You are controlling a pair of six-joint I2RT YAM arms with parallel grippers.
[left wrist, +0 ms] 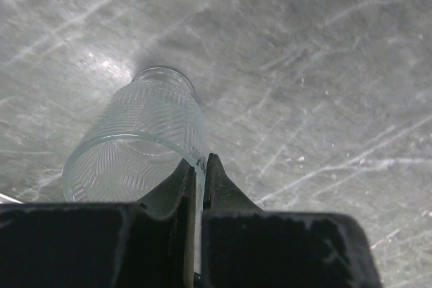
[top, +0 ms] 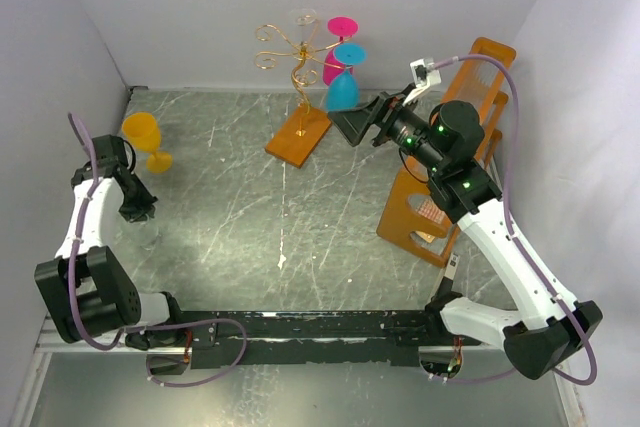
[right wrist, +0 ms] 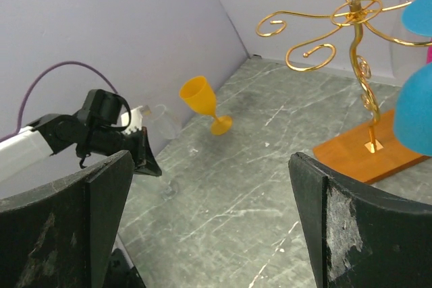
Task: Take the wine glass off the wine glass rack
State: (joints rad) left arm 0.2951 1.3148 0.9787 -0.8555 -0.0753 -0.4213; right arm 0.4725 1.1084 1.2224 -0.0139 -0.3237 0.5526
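Black fingers (left wrist: 183, 180) of the left gripper (left wrist: 200, 161) sit nearly together, clamped on the rim of a clear tumbler. Only the left wrist view shows this pinch and the ribbed sides. From the right wrist view the same glass shows only faintly, low by the table (top: 230, 207); can't tell if it touches. In the top view it is nearly invisible.

Right gripper (top: 345, 125) has its jaws spread wide with nothing between them. It points at the wine glass rack (top: 298, 135), just beside the blue glass (top: 342, 92).

The rack stands at the far middle of the table. The blue glass and the pink glass (top: 343, 25) hang on its right side, bowls down. A faint clear shape sits at the rack top; can't tell what it is.

The yellow glass (top: 142, 132) stands on the table at far left, well apart from the rack.

Only the top view shows the orange frame (top: 410, 212), under the right arm.

Count: two arms, one rack, four glasses (clear, blue, pink, yellow), one frame.
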